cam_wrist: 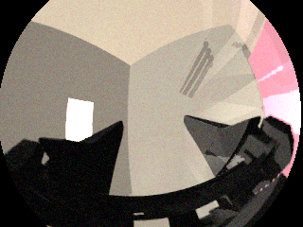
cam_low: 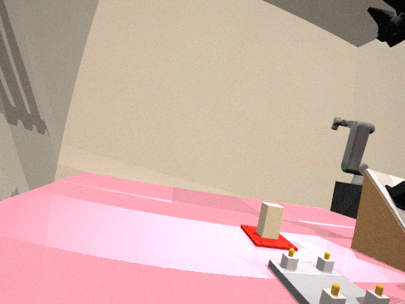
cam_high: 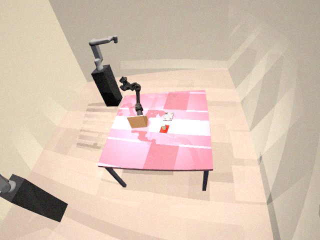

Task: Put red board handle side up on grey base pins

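Note:
The red board (cam_high: 165, 130) (cam_low: 252, 234) lies flat on the pink table (cam_high: 160, 155) (cam_low: 98, 235), with its cream square handle (cam_high: 163, 127) (cam_low: 270, 220) pointing up. The grey base (cam_high: 168, 116) (cam_low: 305, 276) sits right beside it, and its four posts with gold pins (cam_low: 291, 252) are bare. My gripper (cam_high: 122, 81) (cam_low: 389, 24) (cam_wrist: 154, 121) is raised high above the table's back left corner, far from both. It is open and empty, and in the wrist view it points at the room walls.
A brown wedge-shaped block (cam_high: 138, 121) (cam_low: 376, 225) stands by my arm's foot, left of the base. A grey arm on a black pedestal (cam_high: 105, 85) (cam_low: 354, 147) stands behind the table. Another black pedestal (cam_high: 36, 198) stands on the floor at the front left.

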You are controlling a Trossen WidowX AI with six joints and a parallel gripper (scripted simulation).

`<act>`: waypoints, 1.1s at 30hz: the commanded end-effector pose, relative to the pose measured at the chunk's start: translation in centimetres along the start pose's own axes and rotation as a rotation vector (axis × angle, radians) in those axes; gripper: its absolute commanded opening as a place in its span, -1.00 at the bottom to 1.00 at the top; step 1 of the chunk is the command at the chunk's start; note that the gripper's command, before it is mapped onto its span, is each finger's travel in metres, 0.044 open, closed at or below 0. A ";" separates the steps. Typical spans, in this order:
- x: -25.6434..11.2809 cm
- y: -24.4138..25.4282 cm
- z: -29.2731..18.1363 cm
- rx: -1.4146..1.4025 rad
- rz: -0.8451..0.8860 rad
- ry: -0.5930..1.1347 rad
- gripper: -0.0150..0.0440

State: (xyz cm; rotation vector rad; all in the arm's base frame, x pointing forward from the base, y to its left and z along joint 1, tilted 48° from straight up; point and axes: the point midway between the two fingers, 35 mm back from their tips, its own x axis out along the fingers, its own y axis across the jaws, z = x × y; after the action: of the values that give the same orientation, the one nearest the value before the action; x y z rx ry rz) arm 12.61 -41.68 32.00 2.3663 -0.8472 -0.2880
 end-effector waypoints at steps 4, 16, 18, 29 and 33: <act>1.0 -2.3 2.5 -0.042 -0.038 -0.079 1.00; 8.1 -18.9 5.8 -0.516 -0.593 -0.016 1.00; 8.5 -22.3 5.9 -0.605 -0.698 0.035 1.00; 7.0 -35.9 5.9 -0.882 -1.110 0.318 1.00; 4.8 -41.6 6.0 -1.041 -1.293 0.549 1.00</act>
State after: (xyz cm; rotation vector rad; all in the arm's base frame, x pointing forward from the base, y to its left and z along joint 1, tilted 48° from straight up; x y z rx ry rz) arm 34.24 -25.38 4.56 1.6325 0.7869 -0.5025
